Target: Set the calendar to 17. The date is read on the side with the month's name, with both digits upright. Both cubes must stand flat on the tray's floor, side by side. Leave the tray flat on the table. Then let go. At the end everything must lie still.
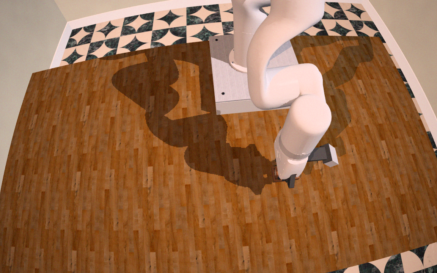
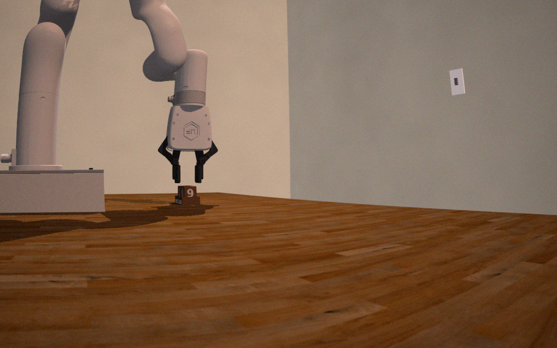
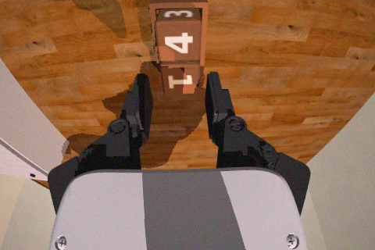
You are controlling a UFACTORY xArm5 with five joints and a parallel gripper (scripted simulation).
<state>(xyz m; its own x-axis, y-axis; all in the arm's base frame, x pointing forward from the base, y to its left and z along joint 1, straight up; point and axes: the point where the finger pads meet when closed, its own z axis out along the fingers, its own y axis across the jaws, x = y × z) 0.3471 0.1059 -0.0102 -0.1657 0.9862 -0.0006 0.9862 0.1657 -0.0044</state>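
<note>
Half-open, empty gripper [image 2: 187, 173] just above two cubes [image 3: 178, 43] in tray [image 3: 205, 26], white base plate [image 2: 77, 190] nearby.

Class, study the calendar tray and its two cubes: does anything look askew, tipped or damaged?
Nothing stands out. Both cubes sit square in the tray, which lies flat on the table; the gripper hangs open above, holding nothing.
</note>
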